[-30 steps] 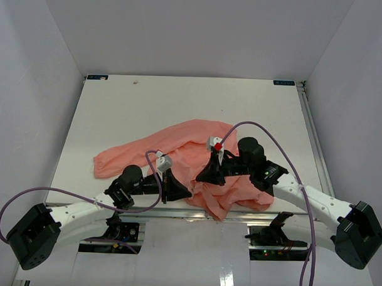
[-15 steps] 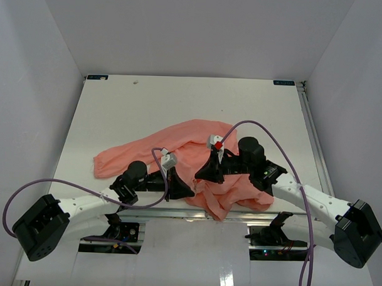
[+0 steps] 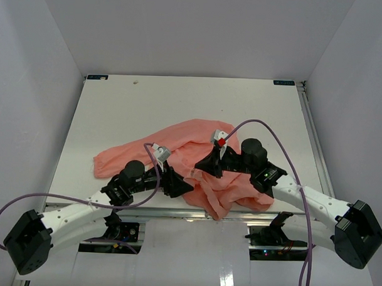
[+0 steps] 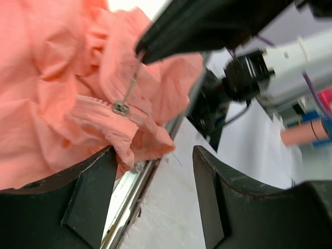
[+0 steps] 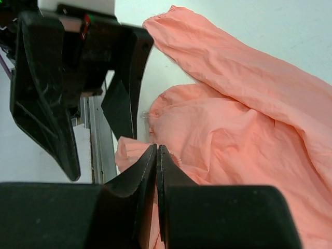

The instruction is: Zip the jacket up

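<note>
The salmon-pink jacket (image 3: 197, 143) lies crumpled at the table's near edge. In the left wrist view its gathered hem (image 4: 52, 78) carries a small metal zipper slider (image 4: 120, 108). The slider's thin pull runs up into the tip of my right gripper (image 4: 141, 52), which is shut on it. My left gripper (image 4: 155, 155) is open at the hem with only the table edge between its fingers, and fabric rests against its left finger. From above, the left gripper (image 3: 179, 185) and right gripper (image 3: 206, 170) are close together over the hem. The right gripper (image 5: 156, 148) has its jaws pressed together above the jacket (image 5: 249, 104).
The white table (image 3: 180, 105) ends in a metal rail (image 4: 140, 187) right beneath the hem. White walls enclose the left, right and back sides. A jacket sleeve (image 3: 115, 160) stretches left. Purple cables loop from both arms.
My left gripper has gone from shut to open beside the hem, and its arm has shifted slightly. The right gripper stays shut and has moved a little farther from the near edge.
</note>
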Available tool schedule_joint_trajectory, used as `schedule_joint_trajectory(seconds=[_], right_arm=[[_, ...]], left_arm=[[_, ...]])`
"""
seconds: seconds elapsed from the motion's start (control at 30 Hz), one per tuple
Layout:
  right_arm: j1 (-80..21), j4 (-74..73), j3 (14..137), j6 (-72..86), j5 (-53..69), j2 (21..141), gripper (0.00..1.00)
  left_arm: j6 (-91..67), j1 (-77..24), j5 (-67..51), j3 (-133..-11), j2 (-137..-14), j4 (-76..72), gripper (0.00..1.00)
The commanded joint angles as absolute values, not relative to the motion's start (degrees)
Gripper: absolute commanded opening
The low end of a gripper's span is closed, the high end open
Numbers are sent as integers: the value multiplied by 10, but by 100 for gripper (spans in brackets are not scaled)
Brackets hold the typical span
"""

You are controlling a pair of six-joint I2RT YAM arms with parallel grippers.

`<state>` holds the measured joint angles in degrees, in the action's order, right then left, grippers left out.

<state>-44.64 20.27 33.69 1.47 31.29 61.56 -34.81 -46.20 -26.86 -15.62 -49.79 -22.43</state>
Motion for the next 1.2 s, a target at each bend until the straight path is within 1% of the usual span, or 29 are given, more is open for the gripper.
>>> schedule_joint_trajectory(seconds=[0.0,0.1,0.23,0.27,0.33,0.43,0.6,0.77,0.9,1.03,1.17], right_arm=[[-450,243,339,51,284,620,8],[-463,246,329,67,281,623,8],[-477,257,316,81,266,615,8],[-478,260,315,89,266,614,8],[-481,269,314,96,272,618,8],[-488,277,316,104,268,629,8],[-492,288,317,118,247,651,8],[-491,289,329,137,220,668,8],[-492,286,345,155,207,675,8],[-491,279,360,163,195,684,8],[-491,271,375,168,194,698,8]], left_arm=[[-398,-459,-96,-189,-426,-74,71],[-414,-460,-70,-194,-405,-36,71],[-364,-459,-134,-195,-415,-50,64],[-358,-459,-144,-197,-419,-51,59],[-338,-459,-146,-204,-422,-48,54],[-313,-459,-155,-225,-430,-35,51],[-262,-461,-129,-282,-442,40,50],[-201,-467,-76,-345,-452,133,49],[-168,-476,-81,-360,-467,138,47],[-130,-487,-72,-369,-509,139,40],[-105,-506,-40,-378,-544,145,39]])
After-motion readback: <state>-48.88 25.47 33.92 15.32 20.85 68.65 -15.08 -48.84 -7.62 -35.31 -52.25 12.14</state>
